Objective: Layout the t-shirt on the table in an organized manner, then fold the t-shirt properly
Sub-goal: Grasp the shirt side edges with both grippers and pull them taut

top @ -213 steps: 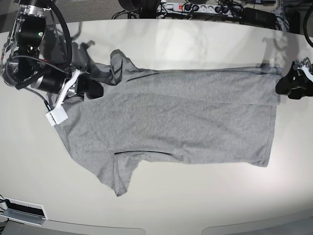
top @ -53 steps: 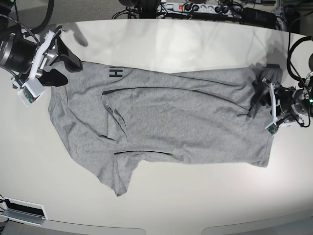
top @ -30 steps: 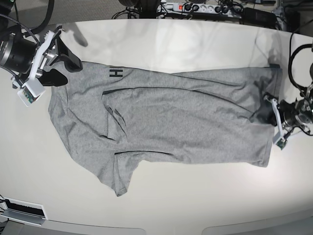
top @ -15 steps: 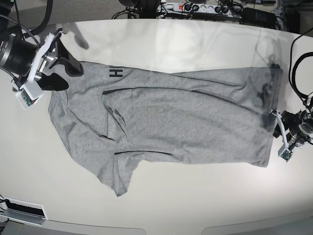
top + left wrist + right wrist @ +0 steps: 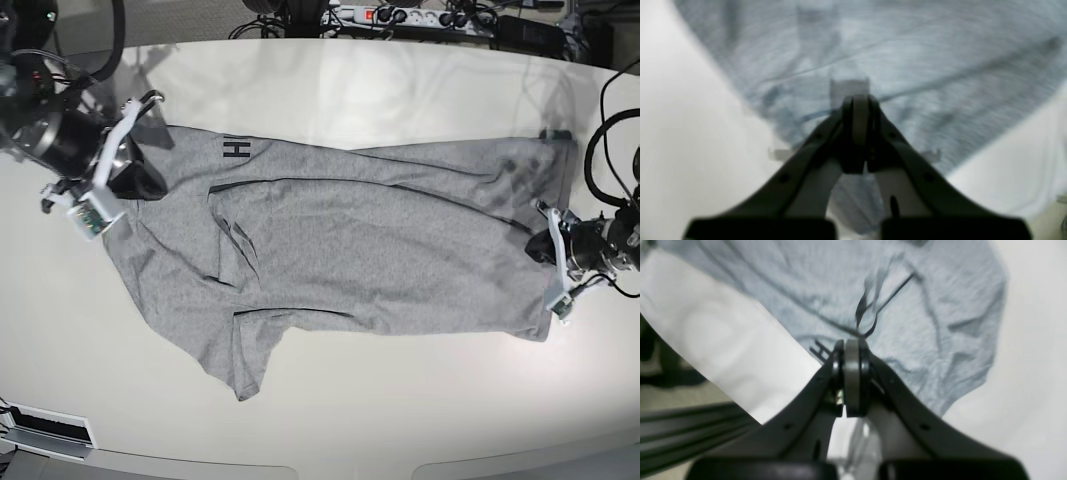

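The t-shirt (image 5: 350, 250) lay spread lengthwise across the table (image 5: 400, 90), mostly flat, wrinkled, not yet folded. Its hem end was at the base view's right and its shoulder end at the left, with one sleeve (image 5: 245, 360) pointing toward the near table edge. Black lettering (image 5: 236, 150) showed near the far-left corner of the cloth, partly hidden by a fold. A long crease ran across the upper half where a layer was doubled over. The left gripper (image 5: 540, 247) sat at the hem edge on the base view's right, jaws pressed fully together. In the left wrist view the gripper (image 5: 857, 110) had its tips meeting over blurred grey fabric; no cloth was visibly pinched between them, and the blur was too heavy to rule out contact. The right gripper (image 5: 148, 182) was at the shoulder corner on the base view's left, over the shirt's edge, jaws also closed tight. In the right wrist view the gripper (image 5: 851, 353) had its tips together well above the cloth near the lettering (image 5: 820, 350), and nothing readable was caught between the pads. I couldn't tell from the base view whether the left one was touching the fabric or just above it. A power strip (image 5: 400, 17) and cables (image 5: 480, 18) lay beyond the table's far edge.
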Tool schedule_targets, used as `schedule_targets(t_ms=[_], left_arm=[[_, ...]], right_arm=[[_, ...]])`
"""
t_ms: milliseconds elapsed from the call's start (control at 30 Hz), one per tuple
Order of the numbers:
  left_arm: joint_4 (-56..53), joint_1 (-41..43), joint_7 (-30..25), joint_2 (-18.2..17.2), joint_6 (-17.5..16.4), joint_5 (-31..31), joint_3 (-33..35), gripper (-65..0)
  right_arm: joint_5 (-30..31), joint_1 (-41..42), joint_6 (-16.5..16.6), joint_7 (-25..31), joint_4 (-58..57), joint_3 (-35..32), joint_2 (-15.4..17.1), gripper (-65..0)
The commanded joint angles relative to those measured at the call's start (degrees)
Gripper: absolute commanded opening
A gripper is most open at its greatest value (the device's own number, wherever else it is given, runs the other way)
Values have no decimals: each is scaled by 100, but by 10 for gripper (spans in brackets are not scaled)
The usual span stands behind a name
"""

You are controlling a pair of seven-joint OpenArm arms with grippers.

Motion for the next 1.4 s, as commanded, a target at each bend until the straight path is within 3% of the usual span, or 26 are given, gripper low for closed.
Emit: schedule_targets(t_ms=[0,100,233,300,433,567,700,900,1033,1367], left_arm=[[256,42,-24,-131,-94,-28,-66,-650],[791,555,-31,-271,-188,-13,-66,-650],[1285,1226,-140,-483,-262,59,-66,-650],[1314,1443,-374,-487,-225,393,-66,-650],[1311,1770,-925,-459,354,1086,-66,-650],[1281,1908,-1235,-457,1156,1438,-66,-650],[1019,1930,-1327,-317,1449,1676,-66,-650],[4,1906,-1886,28,1576,1755,-66,-650],[-452,1753,-1880,245,1497,1797,-66,-650],[-461,1742,-1764,146,1027,1961,-66,-650]], right_arm=[[-214,42,23,236,-31,-87,68,-650],[-802,144,23,393,-374,-269,68,-650],[-800,293,11,411,-859,-269,68,-650],[-796,420,9,415,-1233,-269,70,-650],[-780,737,9,417,-1934,-269,68,-650],[-791,898,9,433,-2229,-269,68,-650],[-815,896,9,531,-2310,-269,66,-650],[-826,898,11,708,-2588,-269,66,-650],[-1119,984,9,1054,-3106,-269,61,-650],[-1930,992,-162,1316,-3515,-269,70,-650]])
